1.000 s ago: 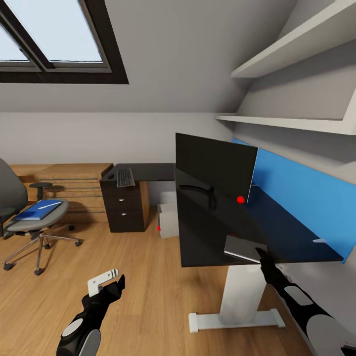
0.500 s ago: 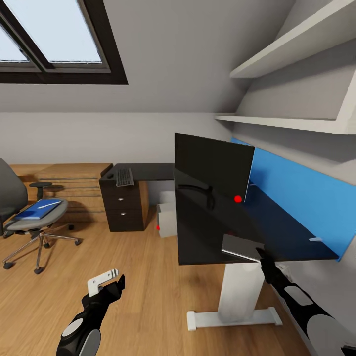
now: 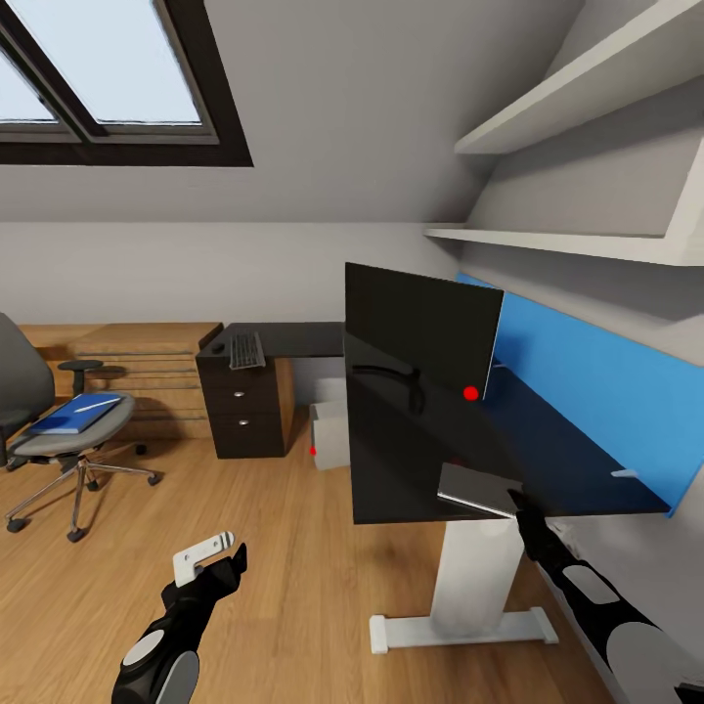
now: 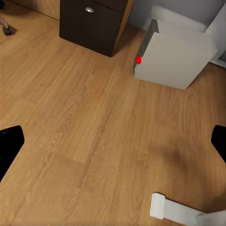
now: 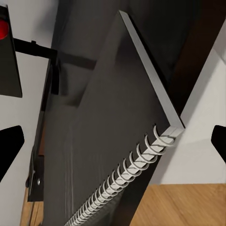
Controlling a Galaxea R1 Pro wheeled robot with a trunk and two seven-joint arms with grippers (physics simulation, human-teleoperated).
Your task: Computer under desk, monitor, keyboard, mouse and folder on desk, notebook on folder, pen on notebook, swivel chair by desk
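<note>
The black-topped desk point(image 3: 391, 469) carries the monitor point(image 3: 420, 332), and a grey spiral-bound notebook point(image 3: 476, 489) lies at its near edge. My right gripper point(image 3: 519, 506) is at that notebook's corner; in the right wrist view the notebook point(image 5: 117, 122) lies ahead of the open right gripper point(image 5: 113, 141). On the desk's far part rest the keyboard point(image 3: 247, 350) and the mouse point(image 3: 219, 347). Under the desk stands the computer point(image 3: 330, 435) point(image 4: 172, 59). The swivel chair point(image 3: 59, 440) at left bears the blue folder point(image 3: 73, 415) with the pen point(image 3: 98, 402) on it. My left gripper point(image 3: 220, 554) point(image 4: 113, 150) hangs open over the floor.
A light wooden drawer cabinet point(image 3: 147, 376) stands against the back wall beside the desk's black drawers point(image 3: 244, 416). The white desk leg point(image 3: 479, 587) with its foot point(image 4: 176, 214) is close in front. White shelves point(image 3: 587, 108) and a blue wall panel point(image 3: 606, 391) line the right wall.
The whole picture shifted slightly left a second ago, so the camera moved a little. Both arms and the things hold their places.
</note>
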